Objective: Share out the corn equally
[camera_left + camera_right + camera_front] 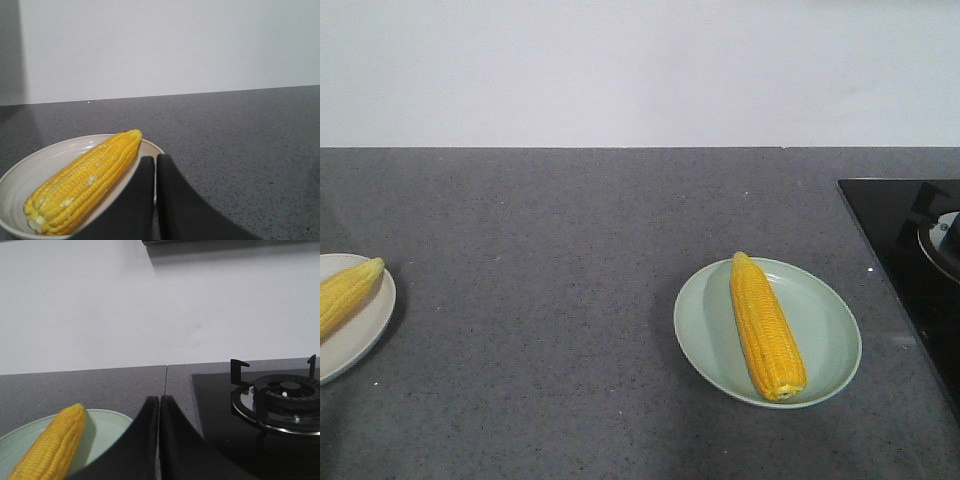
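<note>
Scene: a speckled grey counter point(570, 300) against a white wall, with two plates set well apart along its near edge.
Left plate: a cream plate point(365, 335) at the counter's left edge, partly cut off by the front view, carries one corn cob point(348, 290); the left wrist view shows only that cob on it.
Right plate: a pale green plate point(825, 330) toward the right holds one corn cob point(766, 325) lying lengthwise, tip toward the wall.
Stove: a black glass hob point(910, 260) with a gas burner point(285, 400) fills the counter's right edge, near the green plate.
Left gripper: the left gripper point(156, 200) hangs just beside the cream plate, jaws pressed together, holding nothing.
Right gripper: the right gripper point(159, 440) sits between green plate and hob, jaws likewise closed and empty.
Tally: one cob per plate looks even; no further cobs are in view.
Risk: a closed jaw swung low could nudge either rounded cob, rolling it off its shallow plate.
</note>
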Controlling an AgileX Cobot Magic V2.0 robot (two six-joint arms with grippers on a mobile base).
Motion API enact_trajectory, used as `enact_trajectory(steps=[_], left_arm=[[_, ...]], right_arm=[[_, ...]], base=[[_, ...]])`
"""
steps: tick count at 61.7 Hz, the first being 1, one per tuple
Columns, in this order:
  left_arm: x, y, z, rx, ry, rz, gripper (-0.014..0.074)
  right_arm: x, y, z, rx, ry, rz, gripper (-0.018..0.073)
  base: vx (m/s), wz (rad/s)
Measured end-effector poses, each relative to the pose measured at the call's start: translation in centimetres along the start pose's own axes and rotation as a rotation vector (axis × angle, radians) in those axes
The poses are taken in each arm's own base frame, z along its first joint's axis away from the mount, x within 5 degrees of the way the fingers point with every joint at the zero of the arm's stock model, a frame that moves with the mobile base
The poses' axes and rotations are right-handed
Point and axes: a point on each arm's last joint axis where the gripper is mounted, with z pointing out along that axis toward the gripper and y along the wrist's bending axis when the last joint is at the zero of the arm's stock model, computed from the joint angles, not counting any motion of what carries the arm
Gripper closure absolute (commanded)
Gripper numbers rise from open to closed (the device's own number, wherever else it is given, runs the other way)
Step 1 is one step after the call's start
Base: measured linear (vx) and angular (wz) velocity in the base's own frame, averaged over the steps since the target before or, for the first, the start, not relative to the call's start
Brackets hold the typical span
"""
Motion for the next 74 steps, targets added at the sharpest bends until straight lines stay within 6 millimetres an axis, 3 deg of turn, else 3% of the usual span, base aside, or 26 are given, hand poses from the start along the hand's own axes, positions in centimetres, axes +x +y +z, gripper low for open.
enact_trajectory(steps=[74], left_arm=[[0.00,0.00,0.00,0.000,0.000,0.000,0.0603]], right_arm=[[0.00,0.00,0.00,0.000,0.000,-0.024,0.0561]], base=[[0.00,0.00]])
